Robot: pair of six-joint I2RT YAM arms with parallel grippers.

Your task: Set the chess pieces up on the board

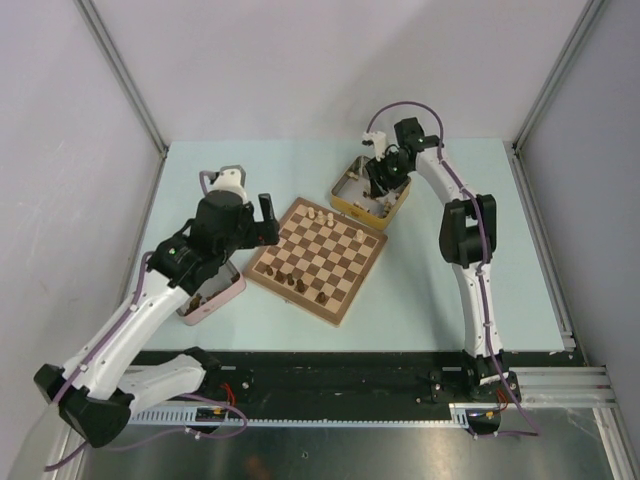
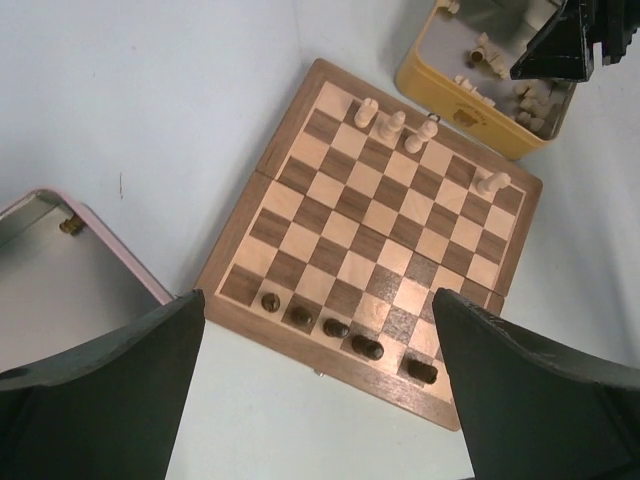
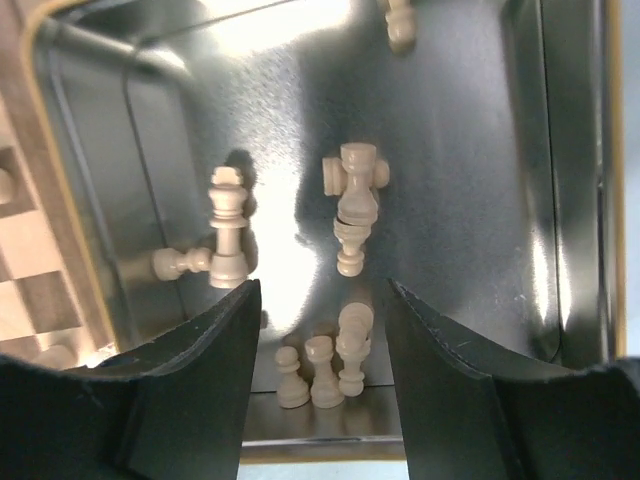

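The board lies mid-table, turned at an angle. Several dark chess pieces stand along its near-left edge, and several pale ones stand along its far edge. In the left wrist view the dark row and the pale pieces show on the board. My left gripper hangs open and empty above the board's left edge. My right gripper is open inside the yellow tin. Its fingers straddle three small pale pieces without holding any.
More pale pieces, a king among them, lie loose on the tin's metal floor. An open pink tin sits left of the board, partly under my left arm. Grey walls close in the table.
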